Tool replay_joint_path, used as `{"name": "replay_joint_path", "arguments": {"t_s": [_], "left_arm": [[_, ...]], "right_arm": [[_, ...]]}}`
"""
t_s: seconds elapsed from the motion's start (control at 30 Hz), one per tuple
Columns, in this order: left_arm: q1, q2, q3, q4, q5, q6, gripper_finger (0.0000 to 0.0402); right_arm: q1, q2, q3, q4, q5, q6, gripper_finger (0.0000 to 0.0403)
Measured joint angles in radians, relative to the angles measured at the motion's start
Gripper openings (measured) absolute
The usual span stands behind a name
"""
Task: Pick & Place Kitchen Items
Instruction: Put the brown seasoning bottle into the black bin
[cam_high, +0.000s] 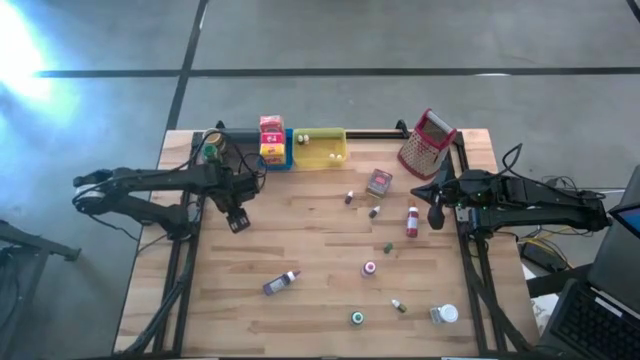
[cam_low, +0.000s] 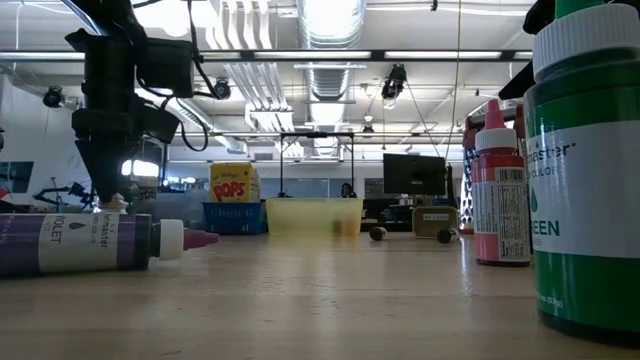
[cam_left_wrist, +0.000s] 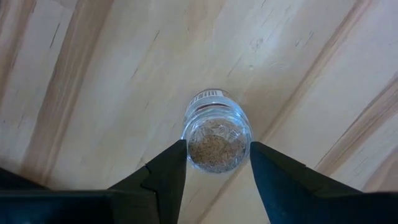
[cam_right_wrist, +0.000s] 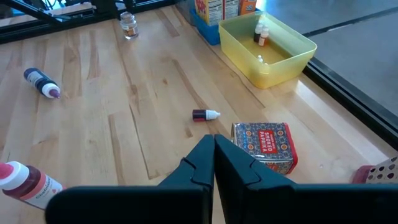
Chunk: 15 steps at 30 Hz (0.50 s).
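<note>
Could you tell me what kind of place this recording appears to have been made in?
Probably a robotics lab in an open office or workshop: exposed ceiling ducts and strip lights overhead, a computer monitor on desks behind, and a wooden table on a bare concrete floor.

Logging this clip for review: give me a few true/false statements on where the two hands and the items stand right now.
1. The left hand has a small glass jar between its fingers. True.
2. The right hand is open wide. False: its fingers are shut together, holding nothing.
3. The yellow tray holds small bottles. True.
4. The purple bottle stands upright. False: it lies on its side on the table.
5. The paprika tin sits inside the yellow tray. False: it is on the table.
</note>
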Motion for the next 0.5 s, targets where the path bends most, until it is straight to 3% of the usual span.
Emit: {"name": "replay_joint_path", "arguments": {"t_s": [0.5], "left_arm": [[0.0, -0.002, 0.001, -0.01, -0.002, -0.005, 0.0222]], "right_arm": [[0.0, 0.0, 0.0, 0.0, 0.0, 0.0, 0.0008]]}}
